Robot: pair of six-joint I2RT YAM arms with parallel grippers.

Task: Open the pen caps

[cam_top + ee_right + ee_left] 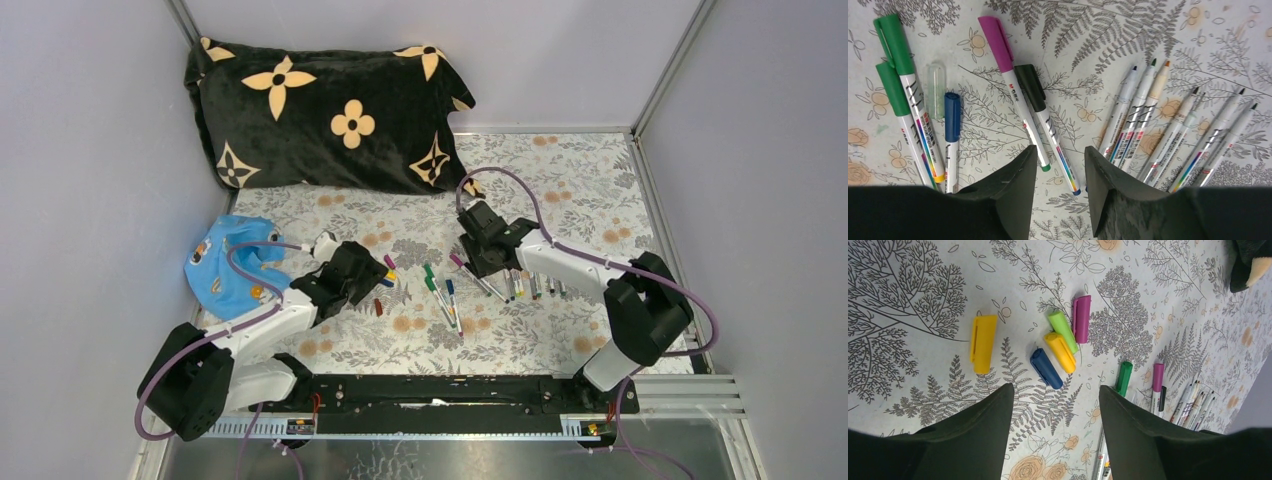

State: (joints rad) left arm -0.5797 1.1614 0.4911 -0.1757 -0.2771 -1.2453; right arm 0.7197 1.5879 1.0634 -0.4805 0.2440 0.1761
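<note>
- Your left gripper [1055, 390] hangs nearer you than the black pillow [330, 115], below its middle, jaws apart and empty.
- Your right gripper [1060, 150] hangs below the pillow's right corner, jaws apart and empty.
- Both elbows are bent.

I see loose caps [1060, 352] on table [560, 180], left | capped pens [1017, 97] right of them | uncapped pens [1133, 115] rightmost | pillow [320, 110] behind, far-left corner

We log the floral table [560, 180]: pillow [320, 110] at 11 o'clock, blue cloth [215, 270] at 9, loose caps [389, 263] mid-left, pens [447, 297] centre toward 3.
</note>
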